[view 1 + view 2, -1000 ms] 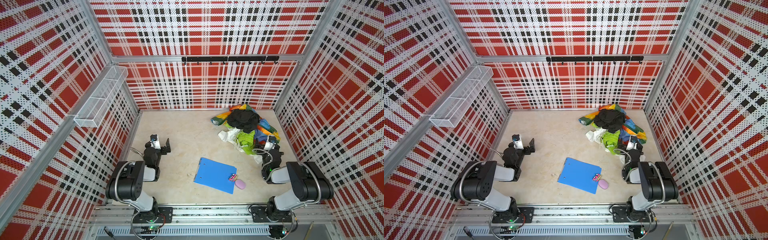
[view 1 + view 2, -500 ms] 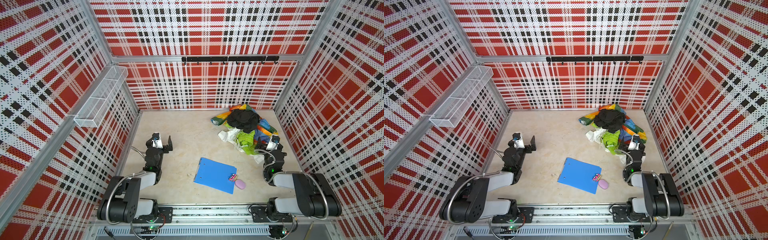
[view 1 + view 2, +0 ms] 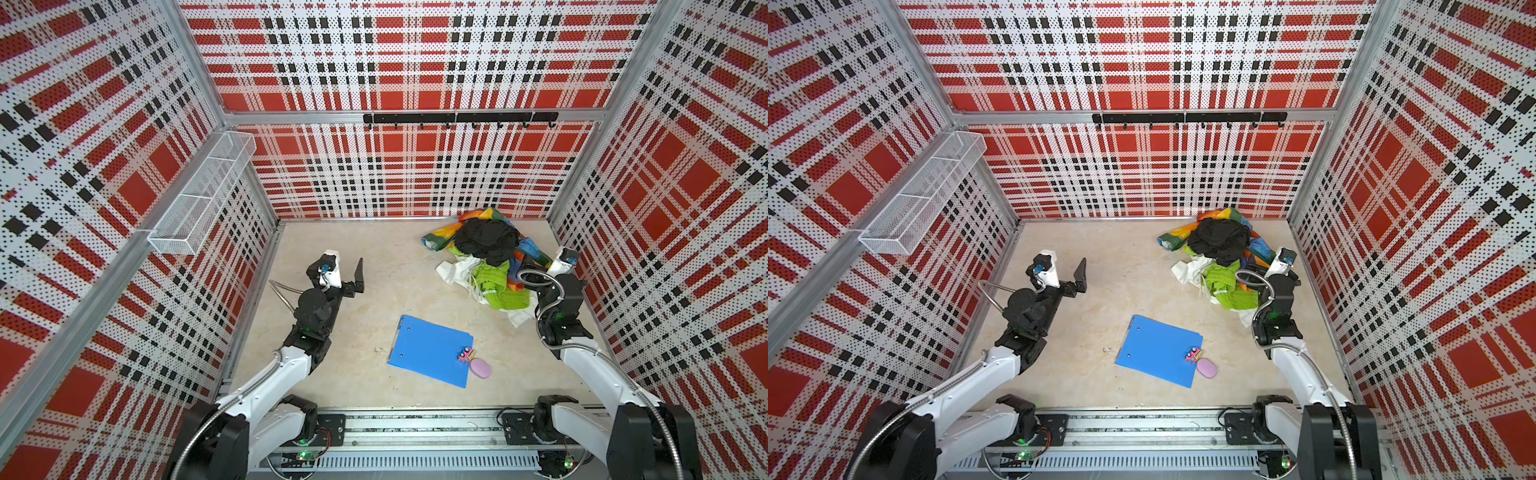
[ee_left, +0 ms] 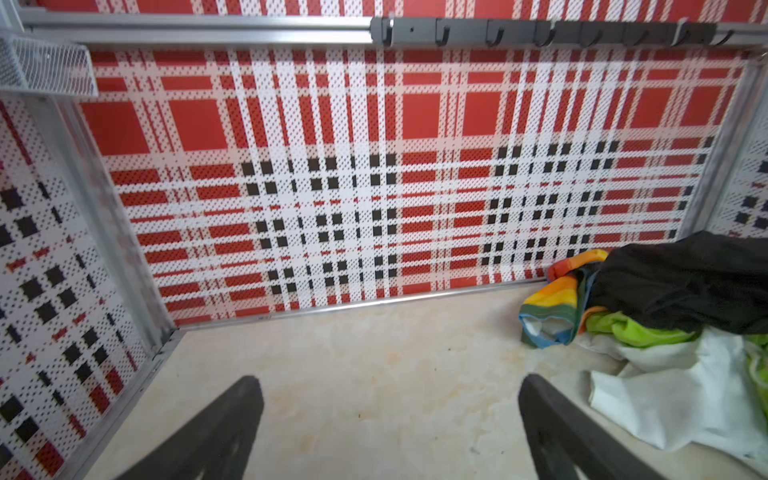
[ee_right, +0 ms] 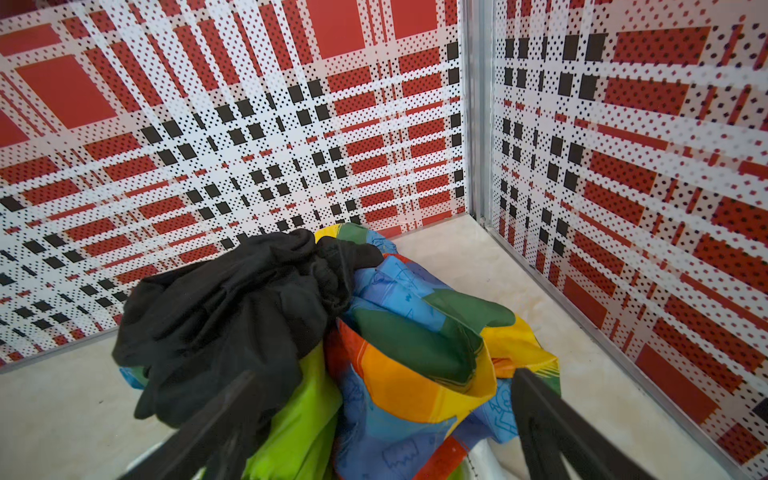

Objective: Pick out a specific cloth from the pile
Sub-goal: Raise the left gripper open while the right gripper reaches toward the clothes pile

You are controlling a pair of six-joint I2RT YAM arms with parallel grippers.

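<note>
The pile (image 3: pixel 488 262) (image 3: pixel 1221 257) lies in the back right corner: a black cloth (image 5: pixel 232 316) on top, a rainbow fabric (image 5: pixel 415 365) and a lime-green garment (image 3: pixel 498 286). The white cloth (image 3: pixel 455 270) (image 4: pixel 673 399) sticks out from under the pile's left front edge. My right gripper (image 5: pixel 382 376) is open, low over the pile's near right side, its jaws spanning black and rainbow fabric and holding nothing. My left gripper (image 3: pixel 345 274) (image 4: pixel 388 386) is open over bare floor, well left of the pile.
A blue clipboard (image 3: pixel 430 355) with a pink clip and a lilac oval object (image 3: pixel 481 368) lies front centre. The right wall and back wall stand close to the pile. A wire basket (image 3: pixel 203 195) hangs on the left wall, a hook rail (image 3: pixel 457 118) on the back wall.
Both arms have stretched forward from their folded pose. The right gripper has advanced to the pile's near edge, and the left has moved back and slightly right. Both stayed open.
</note>
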